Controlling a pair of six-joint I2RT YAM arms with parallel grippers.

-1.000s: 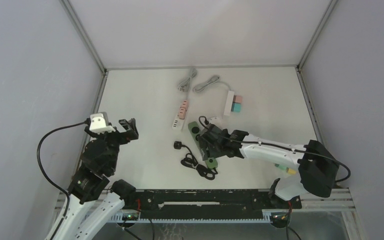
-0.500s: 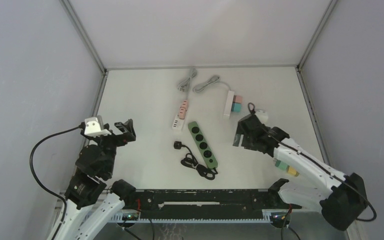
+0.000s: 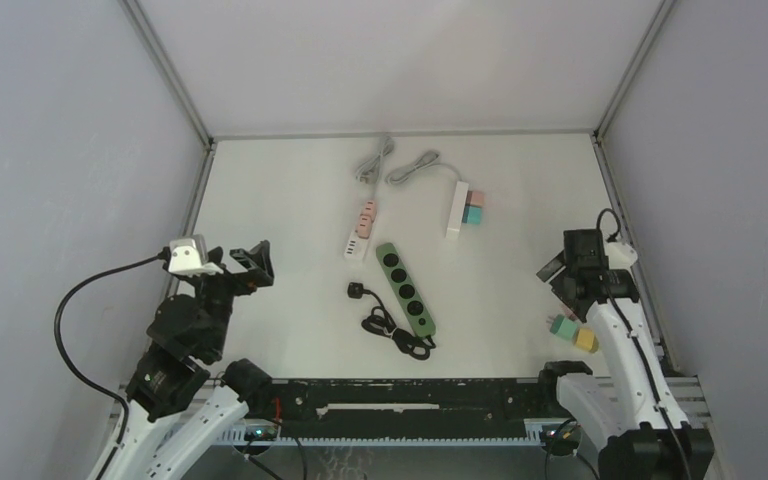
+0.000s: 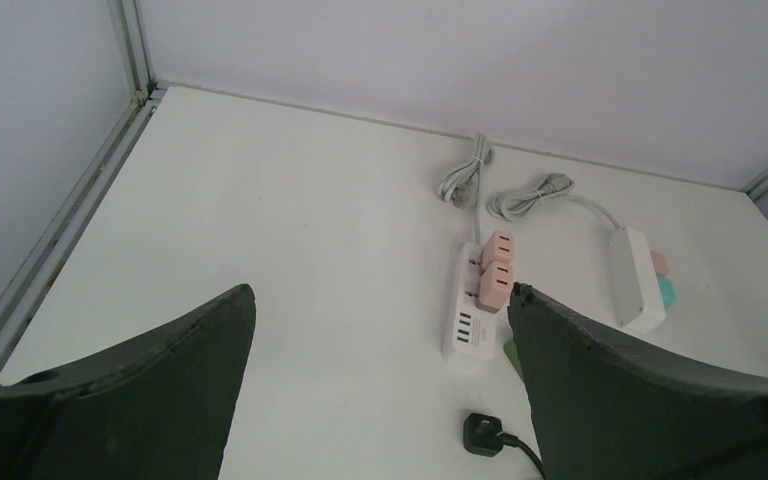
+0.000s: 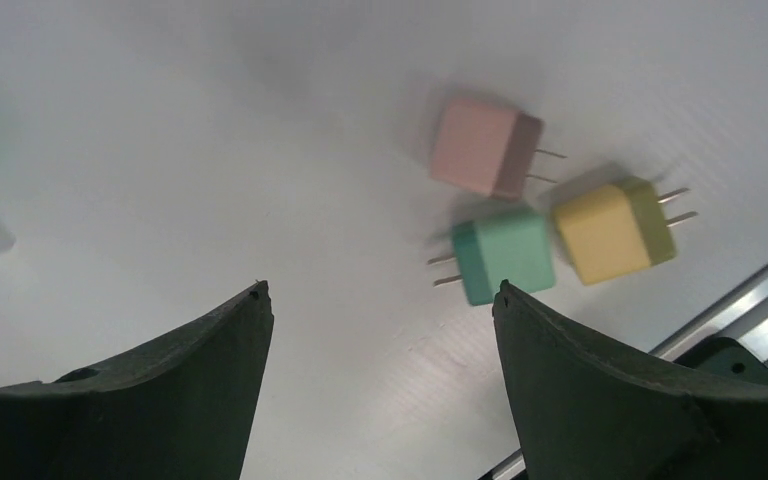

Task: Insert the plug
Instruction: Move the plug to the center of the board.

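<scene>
A black plug point(image 3: 357, 290) lies unplugged on the white table, its coiled black cable point(image 3: 397, 335) running to the green power strip point(image 3: 406, 288) beside it. The left wrist view shows the plug point(image 4: 482, 436) low between the fingers. Three loose cube plugs lie at the right: pink point(image 5: 485, 148), green point(image 5: 505, 253) and yellow point(image 5: 615, 230). My right gripper point(image 5: 380, 287) hangs open above the table just beside them, holding nothing. It sits at the table's right edge point(image 3: 565, 280). My left gripper point(image 3: 250, 262) is open and empty at the left, well off the strip.
A white strip point(image 3: 358, 232) carries two pink adapters. Another white strip point(image 3: 457, 207) carries a pink and a teal adapter. Grey cables point(image 3: 375, 160) lie bundled at the back. A metal rail point(image 5: 750, 300) borders the table near the cube plugs.
My right arm has swung from over the green power strip to the table's right edge, above the loose cube plugs. The left arm has barely moved.
</scene>
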